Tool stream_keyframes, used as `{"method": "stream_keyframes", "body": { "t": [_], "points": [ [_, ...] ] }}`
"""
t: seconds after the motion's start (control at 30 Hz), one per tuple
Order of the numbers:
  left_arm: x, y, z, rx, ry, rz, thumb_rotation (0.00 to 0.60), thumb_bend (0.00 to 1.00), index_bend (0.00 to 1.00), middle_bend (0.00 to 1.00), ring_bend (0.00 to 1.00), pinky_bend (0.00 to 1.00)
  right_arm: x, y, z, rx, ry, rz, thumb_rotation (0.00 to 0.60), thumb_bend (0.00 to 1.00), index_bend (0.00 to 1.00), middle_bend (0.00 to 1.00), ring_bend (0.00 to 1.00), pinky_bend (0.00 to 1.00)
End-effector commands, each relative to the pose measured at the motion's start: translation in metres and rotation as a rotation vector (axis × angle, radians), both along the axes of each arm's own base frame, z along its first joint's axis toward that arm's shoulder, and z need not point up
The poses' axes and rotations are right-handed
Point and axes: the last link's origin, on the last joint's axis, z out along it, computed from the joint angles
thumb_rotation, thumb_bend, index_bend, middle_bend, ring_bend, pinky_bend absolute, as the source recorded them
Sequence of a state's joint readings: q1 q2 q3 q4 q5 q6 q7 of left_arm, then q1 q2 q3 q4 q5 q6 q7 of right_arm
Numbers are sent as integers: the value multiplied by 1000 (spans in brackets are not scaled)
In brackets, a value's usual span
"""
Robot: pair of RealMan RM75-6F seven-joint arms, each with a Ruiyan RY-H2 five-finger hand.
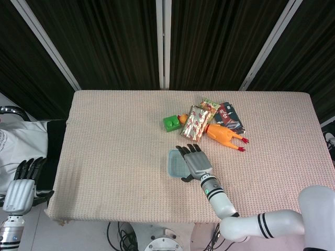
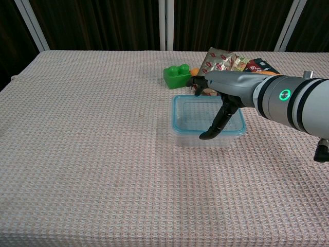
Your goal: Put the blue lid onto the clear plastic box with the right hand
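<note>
The clear plastic box stands a little right of the table's middle, and the blue-rimmed lid lies flat on top of it. My right hand stretches over the box from the right with its fingers straight and flat above the lid. Its thumb hangs down to the box's front edge. Nothing is pinched in that hand. In the head view the right hand covers only the right part of the box. Off the table's left side my left hand hangs holding nothing, its fingers apart.
Just behind the box sit a green toy block, foil snack packets and an orange rubber chicken. The woven cloth table stretches wide to the left and to the front.
</note>
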State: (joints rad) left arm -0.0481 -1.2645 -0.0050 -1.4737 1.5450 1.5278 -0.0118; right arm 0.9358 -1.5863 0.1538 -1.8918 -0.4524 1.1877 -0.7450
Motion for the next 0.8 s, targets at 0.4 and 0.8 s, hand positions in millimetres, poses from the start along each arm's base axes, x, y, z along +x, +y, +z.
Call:
{"method": "stream_keyframes", "body": {
  "t": [0.4, 0.8],
  "points": [
    [0, 0, -1, -3, -2, 2, 600, 142, 65, 55, 0, 0, -8, 3, 7, 1, 4, -1, 600, 26, 0, 40, 0, 0],
    [1, -2, 0, 1, 1, 5, 600, 142, 65, 54, 0, 0, -14, 21, 37, -34, -9, 80, 600, 26, 0, 88, 0, 0]
  ]
}}
